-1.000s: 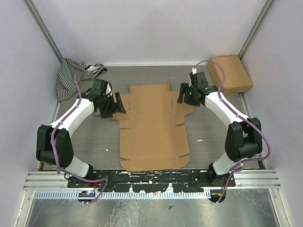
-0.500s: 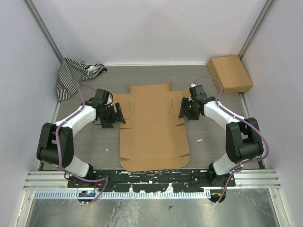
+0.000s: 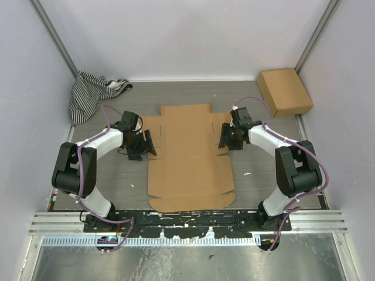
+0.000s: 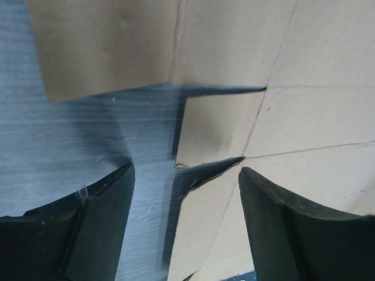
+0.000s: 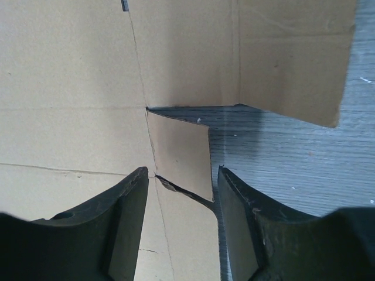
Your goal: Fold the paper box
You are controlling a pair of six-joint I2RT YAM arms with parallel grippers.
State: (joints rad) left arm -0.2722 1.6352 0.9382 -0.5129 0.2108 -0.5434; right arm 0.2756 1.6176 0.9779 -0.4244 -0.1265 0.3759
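Observation:
The paper box lies flat on the table as a brown die-cut cardboard sheet with flaps and slits. My left gripper is open at the sheet's left edge. In the left wrist view its jaws stand either side of a side flap, one over the table and one over the sheet. My right gripper is open at the sheet's right edge. In the right wrist view its jaws straddle a side flap near a small tab. Neither gripper holds anything.
A smaller closed brown cardboard box sits at the back right corner. A striped black-and-white cloth lies at the back left. Grey walls close in the table on three sides.
Both grippers have come down and toward the front at the sheet's left and right edges, the arms lowering toward the table. The sheet has not moved.

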